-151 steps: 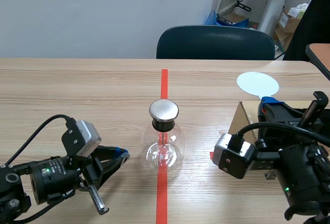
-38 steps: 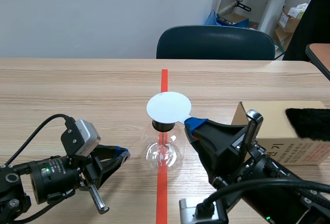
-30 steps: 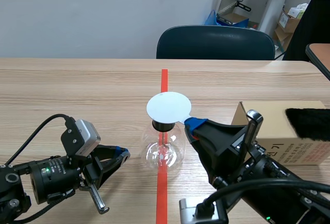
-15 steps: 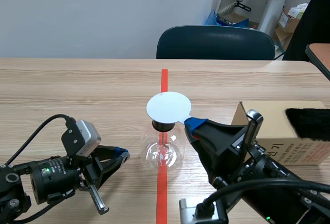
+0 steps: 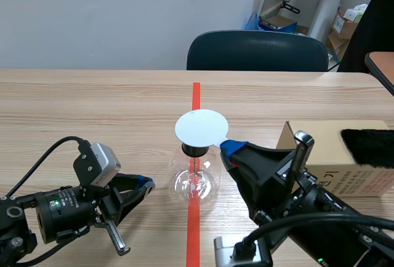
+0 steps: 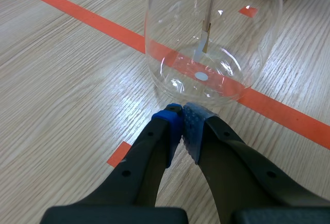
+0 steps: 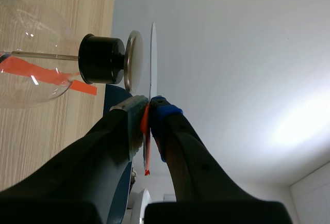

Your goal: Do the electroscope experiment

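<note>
Wood-grain counter (image 5: pixel 92 101) is carrying the electroscope (image 5: pixel 196 179), which is standing upright on the orange-red tape line (image 5: pixel 196 95). Compared with 5 seconds ago, your right pincer (image 7: pixel 148 106) is no longer holding back by the cardboard box (image 5: pixel 320 150). It is now reaching in to the middle, clenched on the stem of the white disc (image 5: pixel 201 127). The disc is hanging flat over the metal cap (image 7: pixel 130 61) and hiding it in the scene view. Nothing is shifting through the last 1.3 seconds, so you are dwelling there. In the right wrist view the disc is lying just beside the cap's face; whether they are touching, I cannot tell. Your left pincer (image 6: pixel 183 122) is staying clenched on nothing, low on the counter just beside the glass bulb. By my judgement you are now presenting the disc to the cap. Be watching the foil strip (image 6: pixel 205 41) inside, which is hanging straight as far as the left wrist view is showing.
</note>
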